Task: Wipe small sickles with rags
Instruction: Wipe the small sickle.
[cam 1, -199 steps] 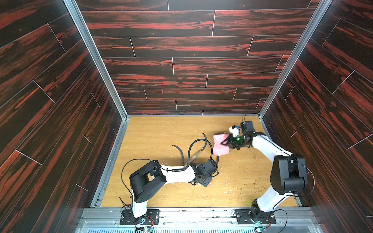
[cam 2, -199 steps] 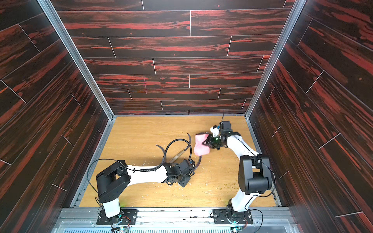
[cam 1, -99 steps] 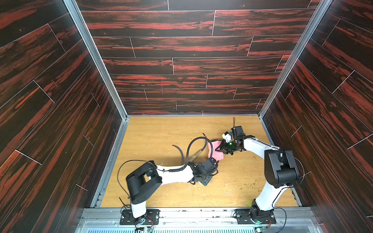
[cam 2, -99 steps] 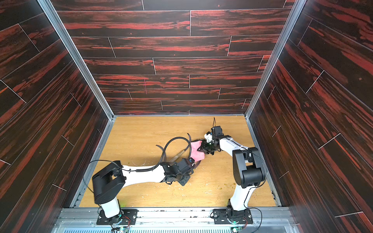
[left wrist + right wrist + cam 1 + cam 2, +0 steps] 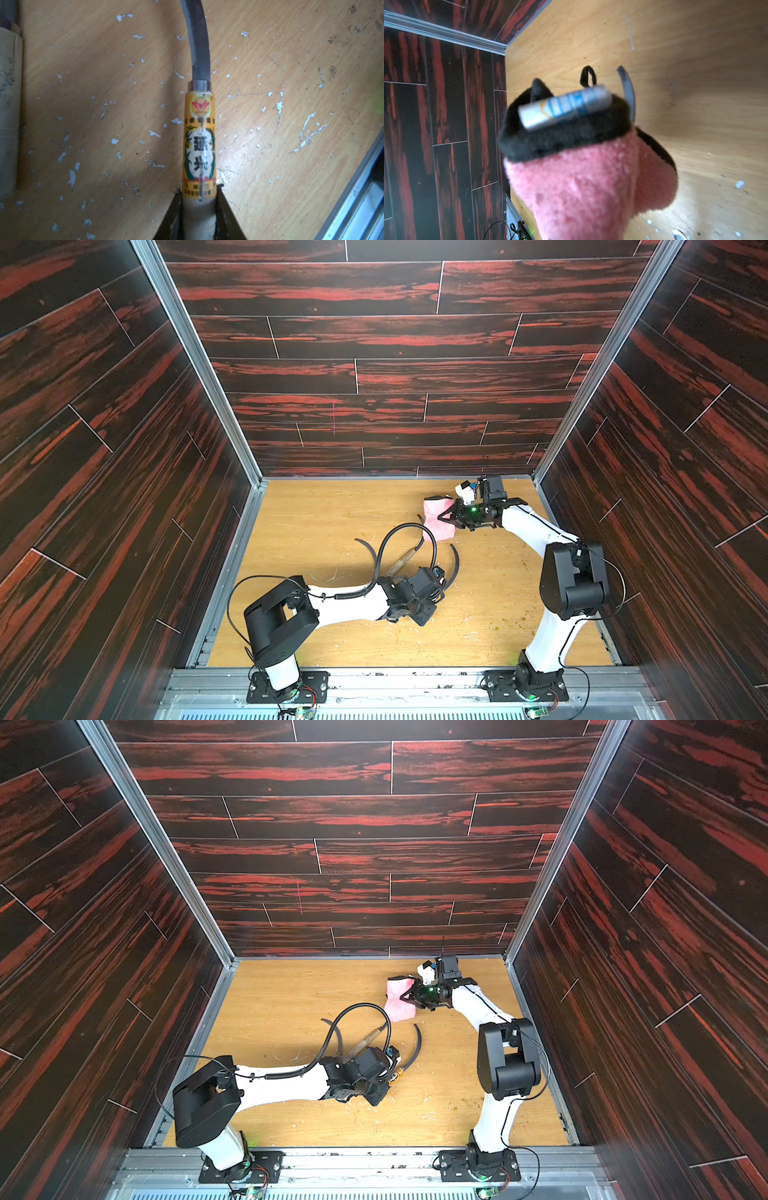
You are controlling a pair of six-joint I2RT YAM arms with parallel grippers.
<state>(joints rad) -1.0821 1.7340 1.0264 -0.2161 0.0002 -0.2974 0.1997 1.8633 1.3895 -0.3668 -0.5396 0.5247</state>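
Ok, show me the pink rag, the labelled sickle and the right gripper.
pink rag (image 5: 439, 531): in a top view, on its hanging lower half.
labelled sickle (image 5: 199, 143): left wrist view, on the yellow label band of its handle.
right gripper (image 5: 404, 996): in a top view, at the fingertips, shut on the rag.

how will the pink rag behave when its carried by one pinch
Probably floppy: the pink rag bunches and droops around the right gripper. Likely light, since one small pinch carries it. Its fluffy pile should resist slipping.
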